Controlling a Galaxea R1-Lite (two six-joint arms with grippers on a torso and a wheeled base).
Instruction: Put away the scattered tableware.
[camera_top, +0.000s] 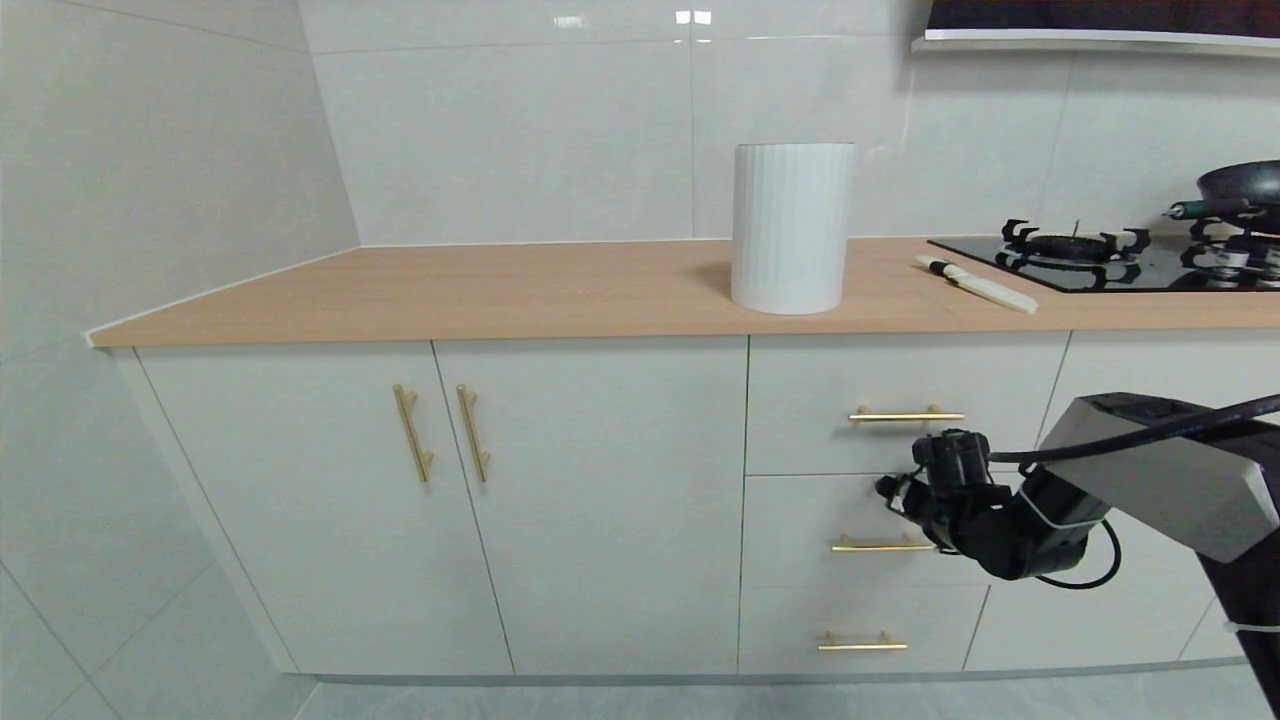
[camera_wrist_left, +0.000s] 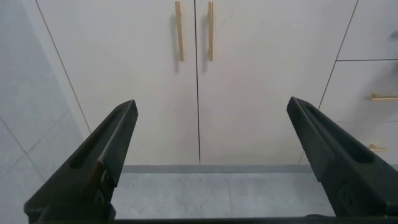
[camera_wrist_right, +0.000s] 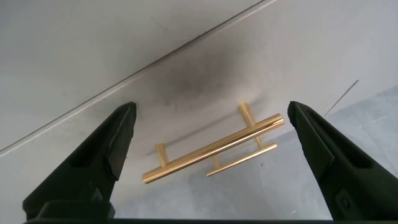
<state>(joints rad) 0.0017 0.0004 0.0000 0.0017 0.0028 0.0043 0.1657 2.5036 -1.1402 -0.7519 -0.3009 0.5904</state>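
A knife (camera_top: 975, 283) with a pale blade and a dark-tipped handle lies flat on the wooden counter (camera_top: 500, 290), just left of the hob. Further left, a tall white ribbed container (camera_top: 791, 228) stands upright on the counter. My right gripper (camera_top: 888, 490) hangs below counter level, close in front of the drawer stack, and is open. In the right wrist view its fingers (camera_wrist_right: 112, 149) stand wide apart on either side of a gold drawer handle (camera_wrist_right: 214, 149), without touching it. My left gripper (camera_wrist_left: 211, 104) is open and empty, low down, facing the double cabinet doors (camera_wrist_left: 198, 74).
A black gas hob (camera_top: 1100, 262) with a dark pan (camera_top: 1240, 185) takes up the counter's right end. Three drawers with gold handles (camera_top: 905, 415) sit under the container. The tiled side wall (camera_top: 150, 150) closes the counter's left end.
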